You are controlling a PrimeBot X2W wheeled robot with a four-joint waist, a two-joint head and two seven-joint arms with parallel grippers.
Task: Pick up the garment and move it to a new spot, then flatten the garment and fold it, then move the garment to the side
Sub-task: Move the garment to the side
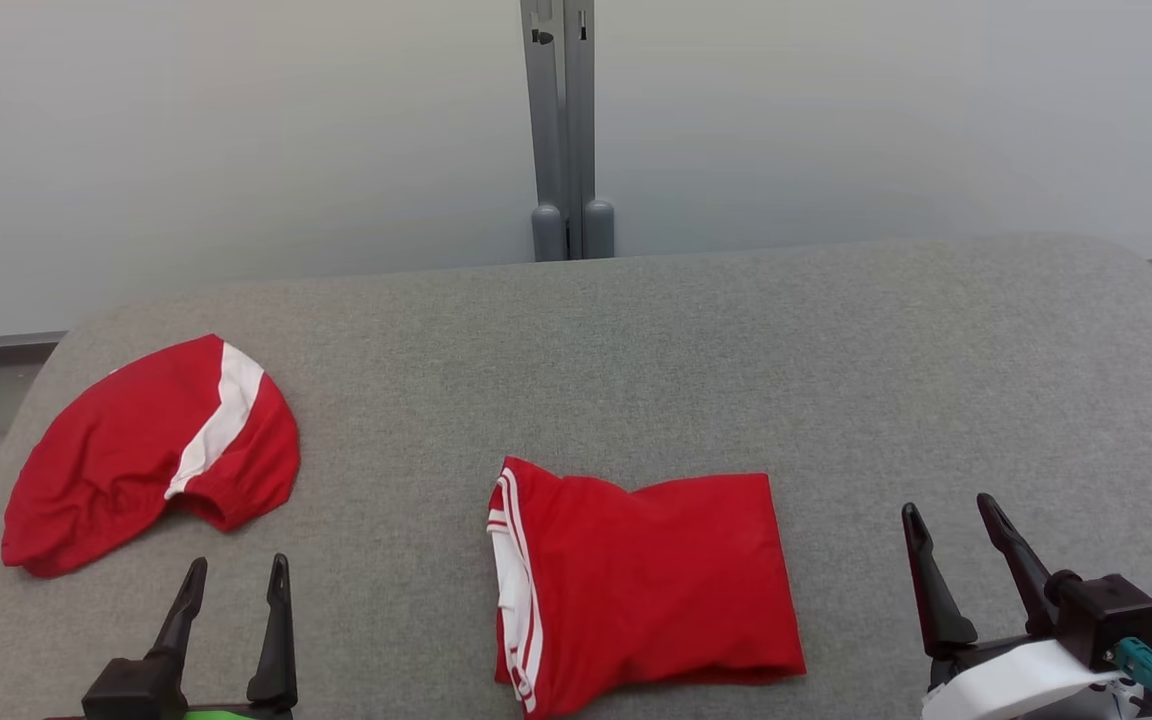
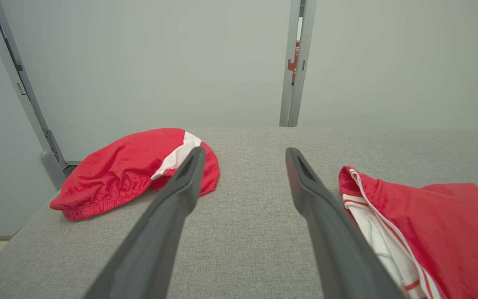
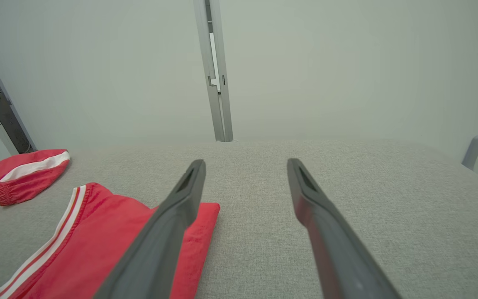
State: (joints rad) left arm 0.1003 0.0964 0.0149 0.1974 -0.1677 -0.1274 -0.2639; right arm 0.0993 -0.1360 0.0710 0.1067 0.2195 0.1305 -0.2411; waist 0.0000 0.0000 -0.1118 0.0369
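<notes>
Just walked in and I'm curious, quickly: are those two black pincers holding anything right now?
Left pincer: open, holding nothing.
Right pincer: open, holding nothing.

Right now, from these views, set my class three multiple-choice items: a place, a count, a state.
1. Where on the table is the bunched garment? A) left side B) right side C) middle
2. How many red garments lie there? A) one B) two C) three
3. How do the claws stand? A) both open, empty B) both shut on cloth C) one shut
Key: 1 A, it lies left of the folded garment; 2 B, just those two; 3 A, left claw and right claw show spread fingers with nothing between.
</notes>
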